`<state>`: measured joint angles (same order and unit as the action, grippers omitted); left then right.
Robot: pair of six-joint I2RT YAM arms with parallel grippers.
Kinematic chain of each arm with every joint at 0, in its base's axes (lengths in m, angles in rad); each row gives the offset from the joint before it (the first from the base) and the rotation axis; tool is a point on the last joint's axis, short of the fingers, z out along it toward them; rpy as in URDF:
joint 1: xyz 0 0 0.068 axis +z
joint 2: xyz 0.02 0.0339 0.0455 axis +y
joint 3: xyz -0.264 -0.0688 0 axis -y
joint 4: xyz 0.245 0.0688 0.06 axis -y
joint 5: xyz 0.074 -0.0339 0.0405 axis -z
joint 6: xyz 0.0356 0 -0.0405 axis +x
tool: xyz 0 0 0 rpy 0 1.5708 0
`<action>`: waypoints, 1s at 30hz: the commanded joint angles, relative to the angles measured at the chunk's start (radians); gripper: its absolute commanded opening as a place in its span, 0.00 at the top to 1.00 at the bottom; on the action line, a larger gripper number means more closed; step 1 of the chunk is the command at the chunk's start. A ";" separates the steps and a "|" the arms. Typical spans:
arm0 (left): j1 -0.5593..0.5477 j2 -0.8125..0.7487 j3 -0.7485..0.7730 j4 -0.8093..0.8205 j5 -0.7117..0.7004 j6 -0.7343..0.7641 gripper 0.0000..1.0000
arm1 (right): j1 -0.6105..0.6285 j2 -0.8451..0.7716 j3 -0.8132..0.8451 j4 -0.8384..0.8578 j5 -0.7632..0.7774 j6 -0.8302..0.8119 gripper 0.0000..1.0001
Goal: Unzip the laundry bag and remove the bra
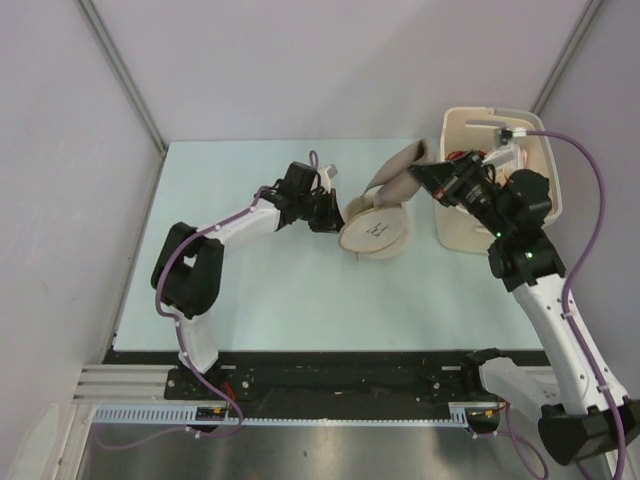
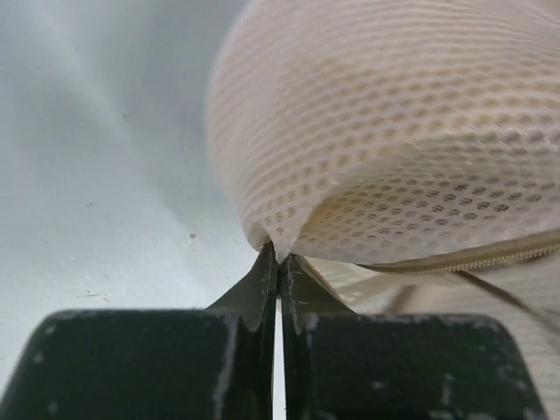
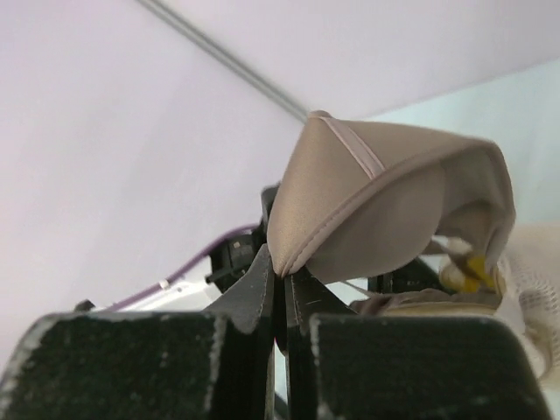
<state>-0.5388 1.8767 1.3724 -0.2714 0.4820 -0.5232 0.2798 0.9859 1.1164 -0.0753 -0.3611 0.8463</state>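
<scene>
The round cream mesh laundry bag lies mid-table, its eyeglasses print facing up. My left gripper is at its left rim. In the left wrist view the left gripper is shut, pinching a fold of the laundry bag just beside the zip. A taupe-beige padded bra stretches up and right out of the bag toward the right gripper. In the right wrist view the right gripper is shut on the seamed edge of the bra, which hangs lifted above the bag's mesh.
A cream rectangular plastic basket stands at the back right, directly behind the right wrist. The pale blue table is walled in by white panels on the left, back and right.
</scene>
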 commanded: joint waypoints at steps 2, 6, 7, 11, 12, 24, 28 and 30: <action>0.016 -0.056 -0.048 -0.009 -0.040 0.002 1.00 | -0.121 -0.139 0.022 0.123 0.034 0.034 1.00; 0.028 -0.074 -0.073 -0.028 -0.063 0.008 1.00 | -0.229 -0.176 0.023 0.127 0.063 0.069 1.00; 0.026 -0.079 -0.075 -0.038 -0.071 0.014 1.00 | -0.250 -0.181 0.022 0.129 0.063 0.101 1.00; 0.030 -0.088 -0.088 -0.054 -0.085 0.015 1.00 | -0.272 -0.159 0.022 0.201 0.039 0.157 1.00; 0.028 -0.093 -0.090 -0.052 -0.083 0.014 1.00 | -0.272 -0.152 0.022 0.213 0.033 0.168 1.00; 0.019 -0.126 -0.088 -0.068 -0.051 -0.004 1.00 | -0.196 -0.009 0.026 0.503 0.028 0.295 1.00; 0.010 -0.160 -0.059 -0.087 -0.046 -0.009 1.00 | -0.068 0.049 0.028 0.497 0.062 0.244 1.00; 0.005 -0.171 -0.055 -0.094 -0.045 -0.009 1.00 | -0.048 0.063 0.028 0.494 0.076 0.225 1.00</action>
<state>-0.5220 1.7927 1.2819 -0.3508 0.4213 -0.5240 0.1841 1.0256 1.1168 0.3447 -0.3202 1.1057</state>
